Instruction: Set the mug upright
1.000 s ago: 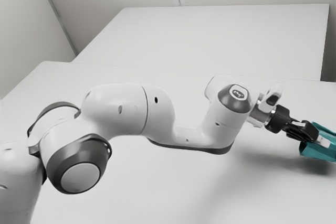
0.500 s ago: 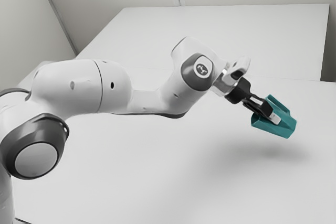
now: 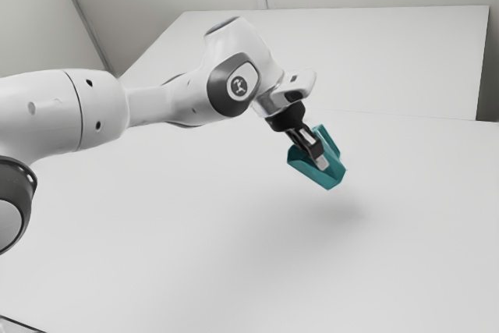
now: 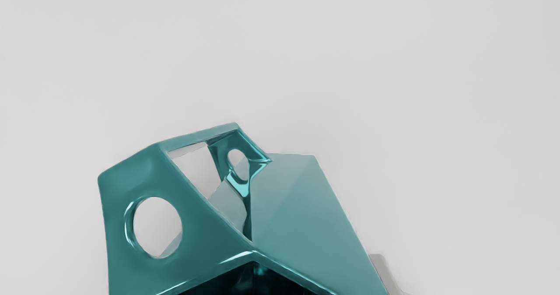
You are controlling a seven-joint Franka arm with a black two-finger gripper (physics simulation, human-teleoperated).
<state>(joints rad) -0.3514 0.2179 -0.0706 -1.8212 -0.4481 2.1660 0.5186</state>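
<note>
Gripping the teal mug [image 3: 334, 178], the hand [image 3: 320, 162] supports it in a tilted position above the table [image 3: 226, 224]. A soft shadow falls on the tabletop below. The wrist view shows a round hole through one mug face.

A teal, faceted mug [image 4: 302, 207] with round holes and a dark hollow reaches from near the frame's centre to its edge, a grey fingertip [image 4: 381, 268] just beside it.

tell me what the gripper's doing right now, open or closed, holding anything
Gripper: closed on the teal mug, holding it tilted above the table.
</note>
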